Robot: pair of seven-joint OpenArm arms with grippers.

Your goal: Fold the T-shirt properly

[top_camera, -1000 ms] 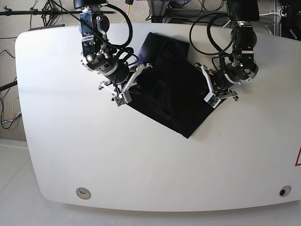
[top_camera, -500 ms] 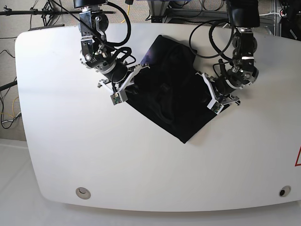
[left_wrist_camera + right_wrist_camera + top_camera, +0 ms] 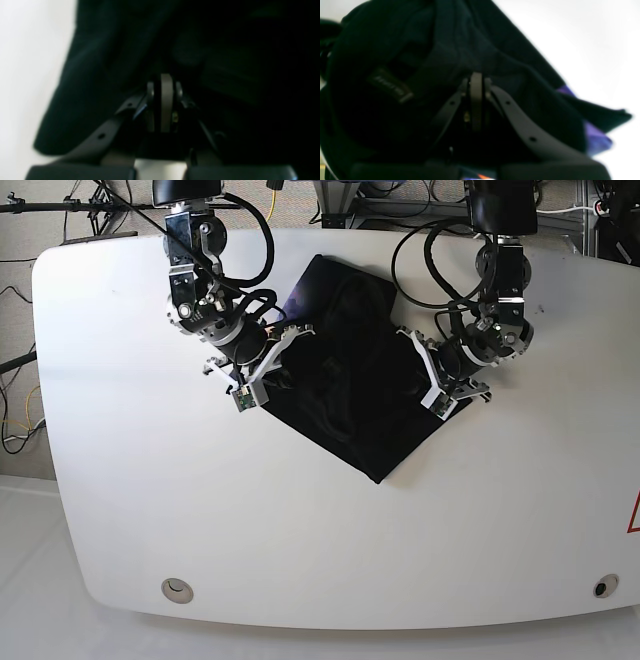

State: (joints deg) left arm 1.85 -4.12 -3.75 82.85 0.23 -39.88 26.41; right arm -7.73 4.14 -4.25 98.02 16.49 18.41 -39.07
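Starting at nine o'clock in the base view, the right gripper (image 3: pixel 290 338) is clamped shut on the T-shirt (image 3: pixel 345 395), pinching its near edge. The shirt lies as a dark folded slab on the table (image 3: pixel 120 480), just above centre. At three o'clock the left gripper (image 3: pixel 412 350) is likewise closed on cloth. Soft, light and limp, it probably sags between holds; edges or corners grip best.

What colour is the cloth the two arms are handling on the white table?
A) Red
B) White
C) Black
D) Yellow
C: the T-shirt is black against the white table, with only a small purple patch at one edge in the right wrist view.
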